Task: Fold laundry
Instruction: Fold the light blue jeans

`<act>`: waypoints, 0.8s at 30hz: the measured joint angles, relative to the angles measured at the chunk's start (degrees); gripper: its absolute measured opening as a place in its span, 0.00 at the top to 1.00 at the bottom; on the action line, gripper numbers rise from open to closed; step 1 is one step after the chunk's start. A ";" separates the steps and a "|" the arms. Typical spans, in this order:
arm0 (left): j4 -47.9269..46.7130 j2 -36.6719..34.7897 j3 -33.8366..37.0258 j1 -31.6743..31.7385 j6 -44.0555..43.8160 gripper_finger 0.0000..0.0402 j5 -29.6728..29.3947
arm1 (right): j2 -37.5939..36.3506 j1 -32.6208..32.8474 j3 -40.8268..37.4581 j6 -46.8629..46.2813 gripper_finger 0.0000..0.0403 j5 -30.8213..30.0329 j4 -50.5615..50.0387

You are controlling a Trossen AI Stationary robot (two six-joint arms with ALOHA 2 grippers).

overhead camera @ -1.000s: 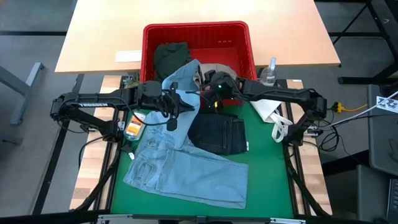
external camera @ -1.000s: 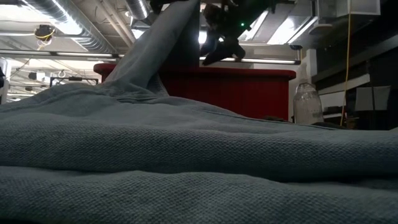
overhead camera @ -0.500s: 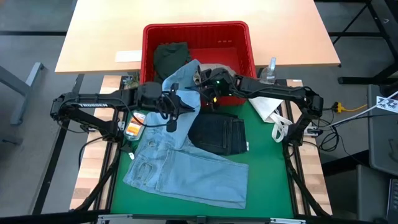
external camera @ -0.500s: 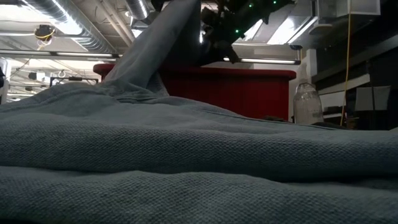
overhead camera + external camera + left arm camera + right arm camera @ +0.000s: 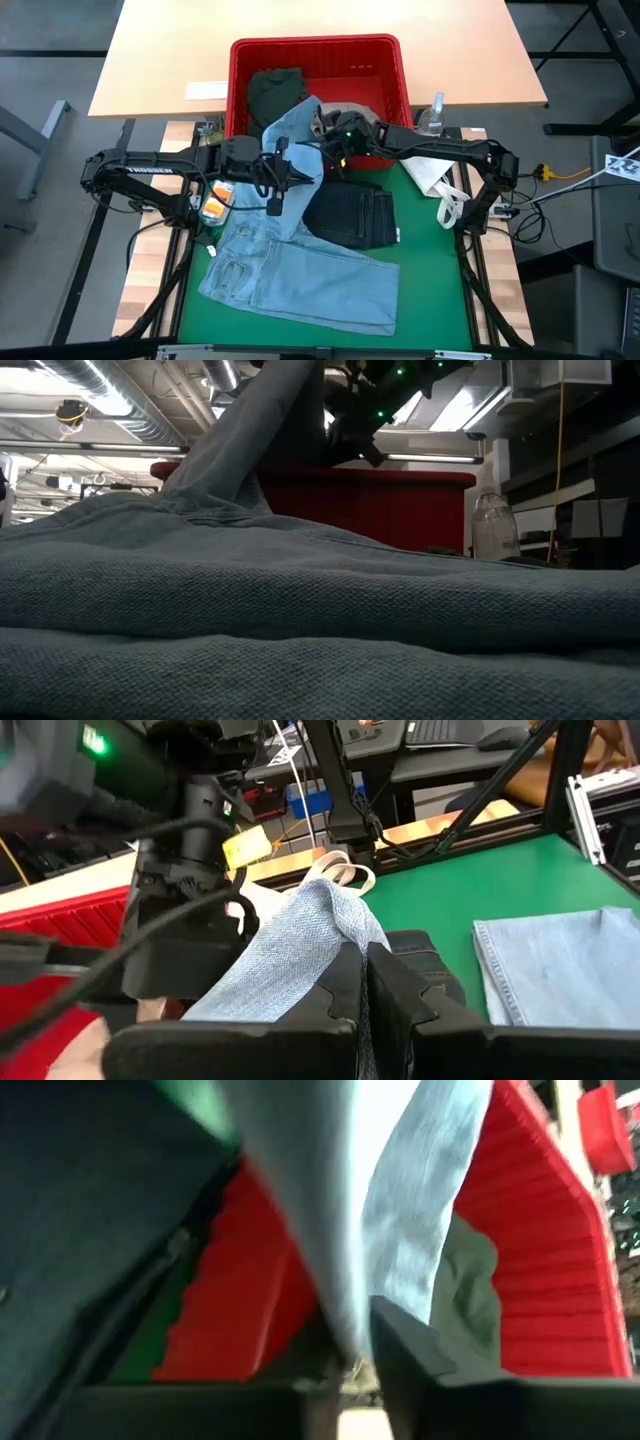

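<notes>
Over the green mat [image 5: 430,260], my left gripper [image 5: 283,172] is pinched tight on a fold of the light blue denim [image 5: 300,280], holding that leg raised near the centre of the table. My right gripper [image 5: 335,143], just toward two o'clock from the left, has its fingers [image 5: 400,1345] against the same raised leg at the red basket's [image 5: 240,60] front edge; whether they have clamped it, I cannot tell. The rest of the denim spreads from the centre toward six o'clock. The dark navy jeans [image 5: 350,215] lie folded just toward three o'clock from centre. Inside the basket, at twelve o'clock, sit the dark olive green piece [image 5: 272,92] and, beside it, the beige khaki piece [image 5: 362,108].
</notes>
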State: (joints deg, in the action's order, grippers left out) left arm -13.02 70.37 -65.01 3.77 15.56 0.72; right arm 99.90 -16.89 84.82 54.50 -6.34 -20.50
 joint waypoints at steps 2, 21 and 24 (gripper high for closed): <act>0.03 0.00 0.00 -0.01 0.46 1.00 -0.24 | -0.16 -0.02 0.00 0.08 0.96 -0.71 -1.83; 0.03 0.00 0.00 0.48 1.72 1.00 -7.76 | -20.90 -0.04 -0.04 -4.83 0.98 -6.28 -20.69; 0.01 0.00 0.00 0.50 2.27 1.00 -7.85 | -24.41 -0.04 -0.04 -9.49 0.98 -0.77 -24.77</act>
State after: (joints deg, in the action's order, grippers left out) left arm -13.02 70.37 -65.01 4.27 17.82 -7.14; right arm 75.49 -16.93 84.77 45.01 -7.12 -45.27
